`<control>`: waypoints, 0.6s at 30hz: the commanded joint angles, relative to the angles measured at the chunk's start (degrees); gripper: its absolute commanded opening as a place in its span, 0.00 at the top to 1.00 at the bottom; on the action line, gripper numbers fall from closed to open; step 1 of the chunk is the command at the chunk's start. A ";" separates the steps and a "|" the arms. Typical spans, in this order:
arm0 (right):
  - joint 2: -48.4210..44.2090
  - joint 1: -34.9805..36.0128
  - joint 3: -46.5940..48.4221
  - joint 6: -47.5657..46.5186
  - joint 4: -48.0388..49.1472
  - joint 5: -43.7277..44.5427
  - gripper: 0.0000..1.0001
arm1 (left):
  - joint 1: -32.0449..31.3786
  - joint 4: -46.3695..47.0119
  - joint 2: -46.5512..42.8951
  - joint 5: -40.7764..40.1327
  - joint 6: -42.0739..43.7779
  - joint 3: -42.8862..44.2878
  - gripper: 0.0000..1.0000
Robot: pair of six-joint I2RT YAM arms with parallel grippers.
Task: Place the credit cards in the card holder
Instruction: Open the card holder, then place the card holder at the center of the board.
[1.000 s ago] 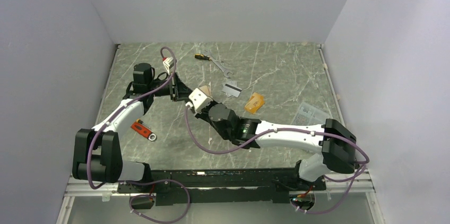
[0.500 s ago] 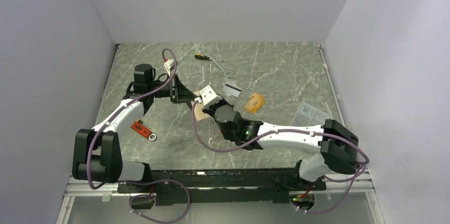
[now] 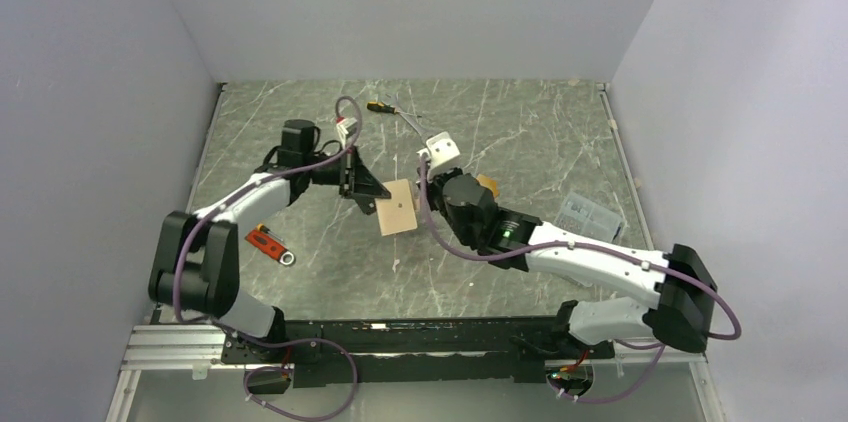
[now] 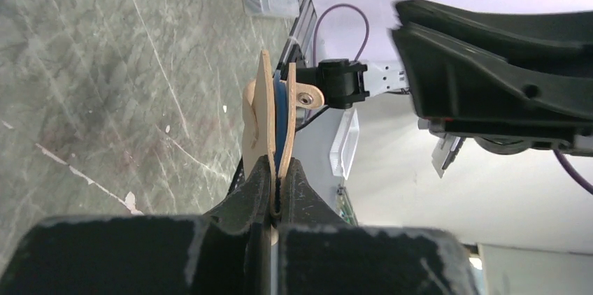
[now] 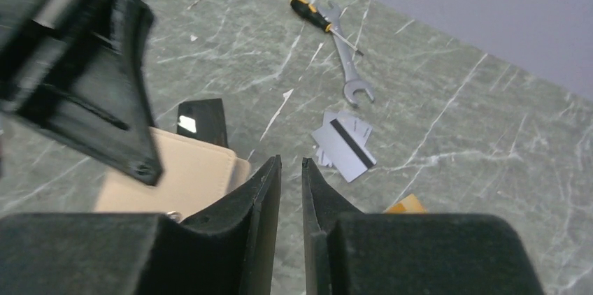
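Task early, by the look of it; no card can be seen in the card holder (image 3: 397, 207); left end effector (image 4: 277, 169) is clenched on the holder's lower edge and holds it off the worktop (image 3: 520, 132), above the middle and a little toward the left edge; in the left wrist view the holder stands edge-on, leaves slightly parted, blue lining and snap tab showing, and whether anything sits inside cannot be told; right end effector (image 5: 290, 169) is released, fingers a narrow gap apart with nothing between them, poised just beyond the holder toward the far edge; black card (image 5: 203, 121) lies flat just past the holder; two silver-grey cards (image 5: 346, 145) overlap nearer the far edge, close to the wrench (image 5: 347, 71) and screwdriver (image 5: 312, 12); a corner of the orange card (image 5: 405, 204) shows to their right; clear plastic box (image 3: 588, 214) sits apart near the right edge; judged left to do: all four cards, each to be picked up and slid in. Against a second ago: right end effector was clenched and pressed up against the holder, now drawn back toward the far edge and parted; left arm has reached further toward the middle, and the holder's flat tan face now shows to the top camera.
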 commanded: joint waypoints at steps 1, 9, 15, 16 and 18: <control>-5.95 -1.09 -2.71 9.66 -7.20 -2.57 0.79 | -4.94 0.97 7.13 0.11 2.94 3.46 1.00; -14.78 -7.31 -7.59 16.76 -12.03 -5.02 0.77 | -9.71 -1.44 16.74 -0.96 11.16 8.56 1.00; -14.22 -11.62 -6.97 19.11 -12.87 -9.69 0.68 | -9.66 -17.86 24.09 -7.32 30.22 11.61 0.88; -13.56 -12.18 -6.52 19.31 -13.03 -10.86 0.66 | -9.61 -18.77 24.26 -8.14 31.45 11.11 0.86; -11.74 -13.95 -4.97 20.06 -13.95 -12.91 0.62 | -9.24 -18.02 23.72 -9.89 31.83 9.36 0.77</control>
